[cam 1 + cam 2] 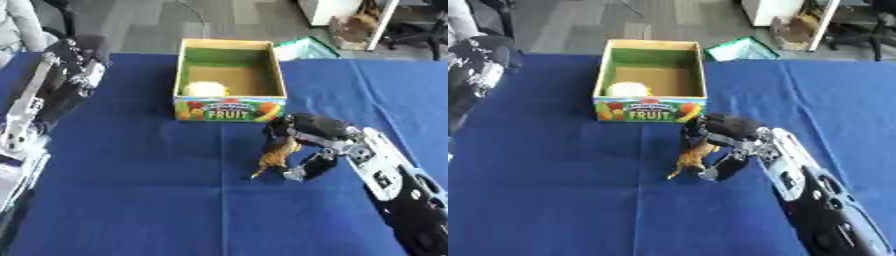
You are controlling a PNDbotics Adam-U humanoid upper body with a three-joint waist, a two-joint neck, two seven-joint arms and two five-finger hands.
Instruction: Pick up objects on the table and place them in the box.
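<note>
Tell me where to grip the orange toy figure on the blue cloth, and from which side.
Grip the orange toy figure around its upper body, coming from its right, as the right hand does now with fingers curled about it. The figure seems slim and stands tilted on the blue cloth, its lower end free, so a side pinch across the narrow body probably suits it best.

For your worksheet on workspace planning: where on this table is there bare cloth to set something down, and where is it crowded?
Bare blue cloth fills the near-left, bordered by the left arm and the box. The far-right corner beyond the box is bare too. It is crowded just in front of the box, where the right robot hand curls round an orange toy.
</note>
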